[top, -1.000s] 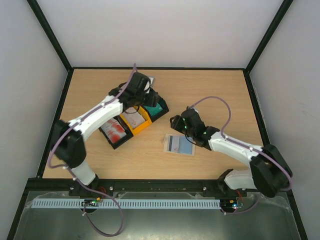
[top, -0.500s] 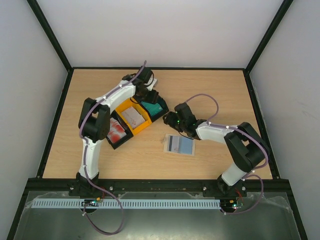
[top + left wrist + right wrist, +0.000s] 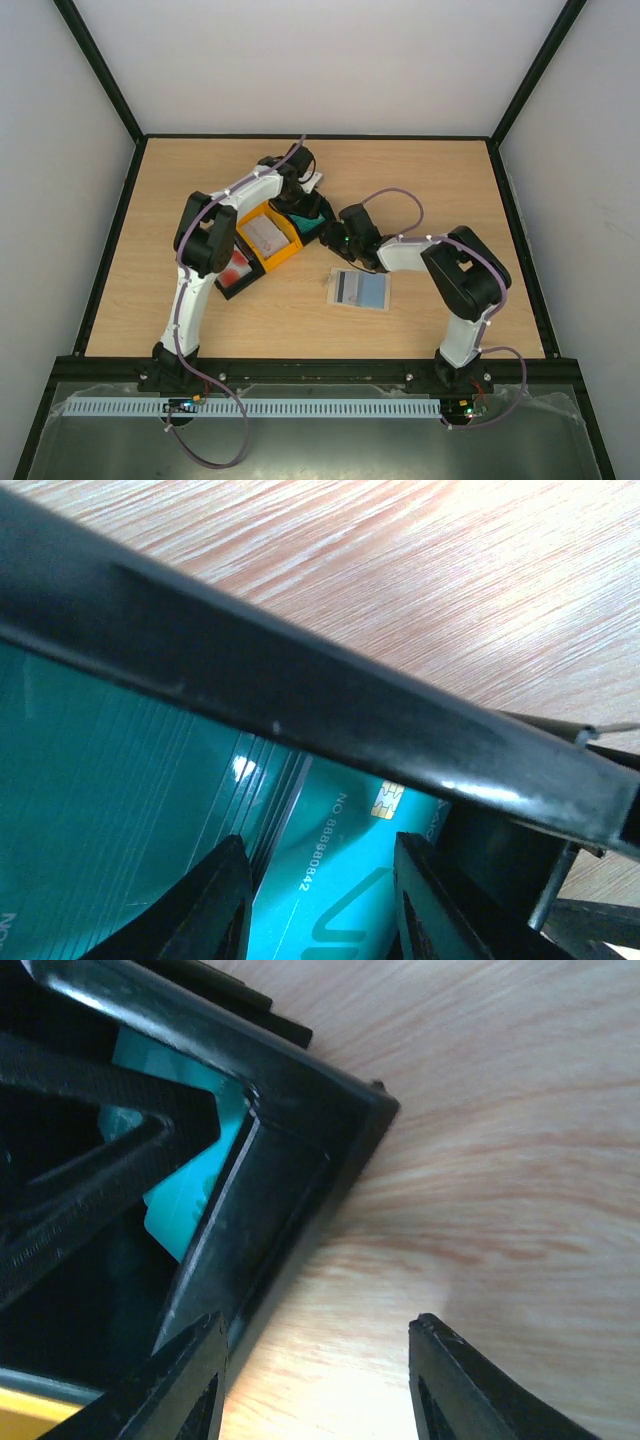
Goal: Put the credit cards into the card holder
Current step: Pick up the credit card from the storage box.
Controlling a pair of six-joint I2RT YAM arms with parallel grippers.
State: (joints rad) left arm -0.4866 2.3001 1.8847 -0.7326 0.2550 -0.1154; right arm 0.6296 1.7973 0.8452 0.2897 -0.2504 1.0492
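The credit cards lie in stacks in three trays. My left gripper (image 3: 300, 205) reaches into the black tray (image 3: 300, 710) of teal cards (image 3: 306, 224). In the left wrist view its open fingers straddle the top teal card (image 3: 340, 870), which has a gold chip and a printed number; I cannot see whether they touch it. My right gripper (image 3: 338, 235) is open and empty, low over the bare wood at that tray's corner (image 3: 290, 1160), its left finger by the rim. The card holder (image 3: 360, 289) lies unfolded, blue-grey side up, just in front of the right gripper.
A yellow tray (image 3: 285, 250) of pale cards (image 3: 265, 233) and a black tray (image 3: 222, 287) of red-and-white cards (image 3: 234, 268) sit in a diagonal row left of the teal one. Black frame rails edge the wooden table (image 3: 440, 190).
The left arm has folded at the elbow and its gripper has dropped into the teal tray, jaws narrowing. The right gripper has slid left up to the tray's corner, jaws also narrower.
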